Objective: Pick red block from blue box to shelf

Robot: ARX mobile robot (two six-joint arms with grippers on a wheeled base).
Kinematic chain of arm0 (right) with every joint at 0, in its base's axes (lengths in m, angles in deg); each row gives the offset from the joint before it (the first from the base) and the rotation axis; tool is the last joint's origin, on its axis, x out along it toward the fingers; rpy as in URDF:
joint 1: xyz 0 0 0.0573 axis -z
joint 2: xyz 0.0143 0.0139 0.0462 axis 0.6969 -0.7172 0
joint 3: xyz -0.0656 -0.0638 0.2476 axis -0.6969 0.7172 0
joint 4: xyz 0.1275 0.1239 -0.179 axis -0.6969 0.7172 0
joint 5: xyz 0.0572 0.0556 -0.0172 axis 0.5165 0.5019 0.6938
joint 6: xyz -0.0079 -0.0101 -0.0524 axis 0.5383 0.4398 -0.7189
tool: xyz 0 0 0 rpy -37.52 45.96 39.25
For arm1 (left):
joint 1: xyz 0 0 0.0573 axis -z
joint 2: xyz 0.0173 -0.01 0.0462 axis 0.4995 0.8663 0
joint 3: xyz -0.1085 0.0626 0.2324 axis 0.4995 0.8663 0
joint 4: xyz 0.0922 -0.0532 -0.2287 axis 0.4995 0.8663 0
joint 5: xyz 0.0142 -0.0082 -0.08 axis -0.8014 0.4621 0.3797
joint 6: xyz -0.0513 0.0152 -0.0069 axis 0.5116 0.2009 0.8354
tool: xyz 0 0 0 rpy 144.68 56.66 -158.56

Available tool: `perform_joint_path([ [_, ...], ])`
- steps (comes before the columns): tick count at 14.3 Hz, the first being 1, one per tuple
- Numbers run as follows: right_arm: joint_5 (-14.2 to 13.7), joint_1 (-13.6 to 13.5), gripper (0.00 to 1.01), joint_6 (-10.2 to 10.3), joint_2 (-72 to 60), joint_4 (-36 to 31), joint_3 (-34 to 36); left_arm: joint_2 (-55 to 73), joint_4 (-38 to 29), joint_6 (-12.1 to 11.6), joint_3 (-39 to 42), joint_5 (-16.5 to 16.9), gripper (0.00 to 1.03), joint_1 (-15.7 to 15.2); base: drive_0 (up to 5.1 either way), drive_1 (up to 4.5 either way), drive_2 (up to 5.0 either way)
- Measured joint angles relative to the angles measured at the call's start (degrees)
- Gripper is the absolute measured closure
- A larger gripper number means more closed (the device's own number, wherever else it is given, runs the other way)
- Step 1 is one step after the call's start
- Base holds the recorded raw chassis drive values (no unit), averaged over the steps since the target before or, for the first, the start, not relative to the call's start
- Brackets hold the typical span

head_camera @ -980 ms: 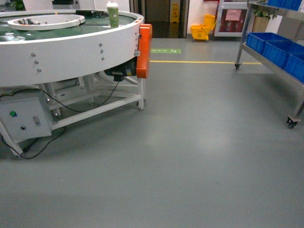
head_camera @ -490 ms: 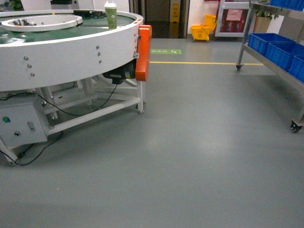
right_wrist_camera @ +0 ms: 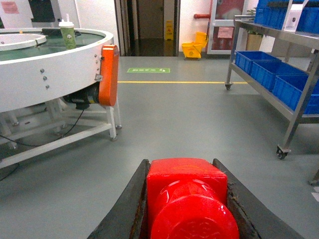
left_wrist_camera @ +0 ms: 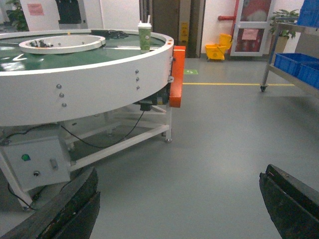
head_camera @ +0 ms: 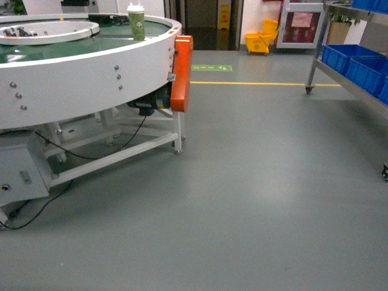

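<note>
Factory floor: round conveyor table [head_camera: 91, 66], steel shelf [right_wrist_camera: 279, 64].

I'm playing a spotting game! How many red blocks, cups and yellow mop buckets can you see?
red block: 1
cup: 1
yellow mop bucket: 1
Total: 3

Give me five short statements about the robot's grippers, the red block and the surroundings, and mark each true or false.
1. The right gripper is shut on the red block. True.
2. The left gripper holds a block. False: its jaws stand wide apart with nothing between them.
3. A green cup stands on the round table. True.
4. The shelf carries yellow crates. False: the crates are blue.
5. A yellow line runs across the floor. True.
</note>
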Motion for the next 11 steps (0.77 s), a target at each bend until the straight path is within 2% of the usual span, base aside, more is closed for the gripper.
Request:
perform_joint_path([
  [11, 0.0, 0.0, 0.74, 0.0, 0.0, -0.1, 0.0, 0.0, -0.4, 0.0, 0.0, 0.0, 0.05, 0.0, 0.0, 4.35, -4.3],
])
